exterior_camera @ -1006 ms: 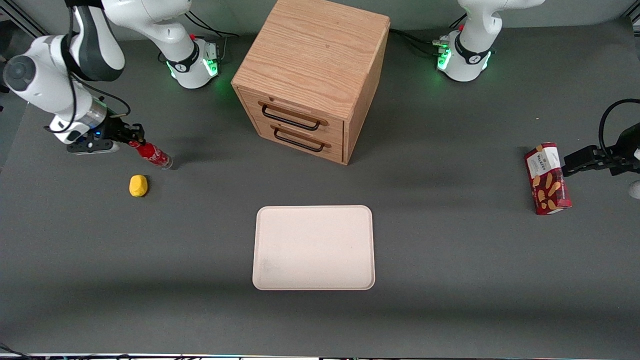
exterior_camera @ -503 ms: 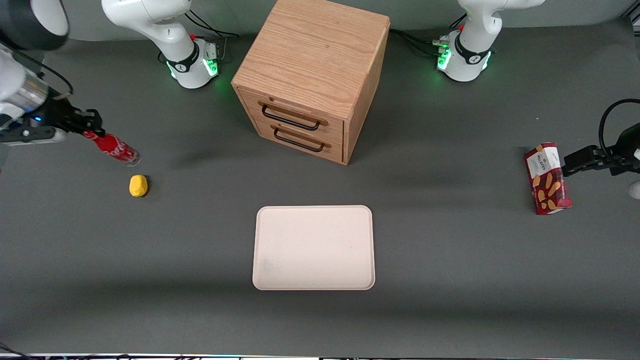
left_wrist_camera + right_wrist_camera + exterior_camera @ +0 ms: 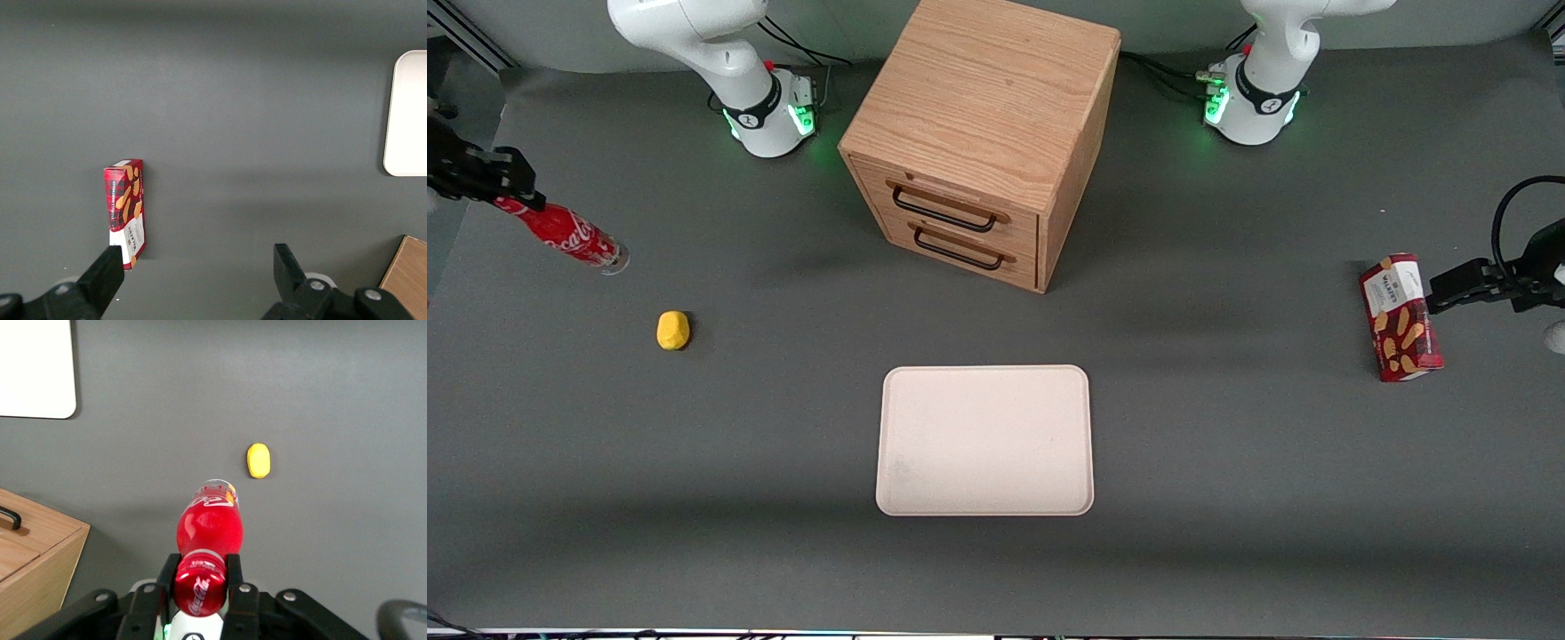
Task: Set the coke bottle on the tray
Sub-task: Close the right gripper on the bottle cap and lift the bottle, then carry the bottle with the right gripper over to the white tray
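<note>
My right gripper (image 3: pixel 509 197) is shut on the cap end of the coke bottle (image 3: pixel 569 236), a slim red bottle with white script and a clear base. It hangs nearly straight down, well above the table at the working arm's end. In the right wrist view the gripper (image 3: pixel 200 577) clamps the red cap, and the bottle (image 3: pixel 208 523) points down toward the table. The tray (image 3: pixel 985 440), pale cream-pink and flat, lies near the front camera at the table's middle; one corner shows in the right wrist view (image 3: pixel 37 373) and an edge shows in the left wrist view (image 3: pixel 407 113).
A yellow lemon (image 3: pixel 673 330) lies on the table under and nearer the camera than the bottle. The wooden drawer cabinet (image 3: pixel 983 133) stands farther from the camera than the tray. A red snack box (image 3: pixel 1400 317) lies toward the parked arm's end.
My gripper has lifted the coke bottle off the table and carried it up and outward toward the working arm's end; the arm has mostly left the front view.
</note>
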Robot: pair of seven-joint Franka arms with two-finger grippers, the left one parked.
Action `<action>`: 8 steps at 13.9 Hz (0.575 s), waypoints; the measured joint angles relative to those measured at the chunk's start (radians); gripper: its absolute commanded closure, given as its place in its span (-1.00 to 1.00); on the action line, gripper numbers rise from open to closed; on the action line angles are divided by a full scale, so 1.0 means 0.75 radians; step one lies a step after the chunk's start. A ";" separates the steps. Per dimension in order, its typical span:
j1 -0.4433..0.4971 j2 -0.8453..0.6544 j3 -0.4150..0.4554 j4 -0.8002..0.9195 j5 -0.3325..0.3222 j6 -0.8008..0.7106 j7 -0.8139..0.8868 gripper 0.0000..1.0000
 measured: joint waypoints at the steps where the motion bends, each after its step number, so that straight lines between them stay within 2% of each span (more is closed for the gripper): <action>1: 0.000 0.021 0.002 0.053 0.006 -0.028 0.000 1.00; 4: 0.001 0.120 0.023 0.180 0.065 -0.042 0.000 1.00; 8: 0.008 0.433 0.116 0.516 0.163 -0.065 0.042 1.00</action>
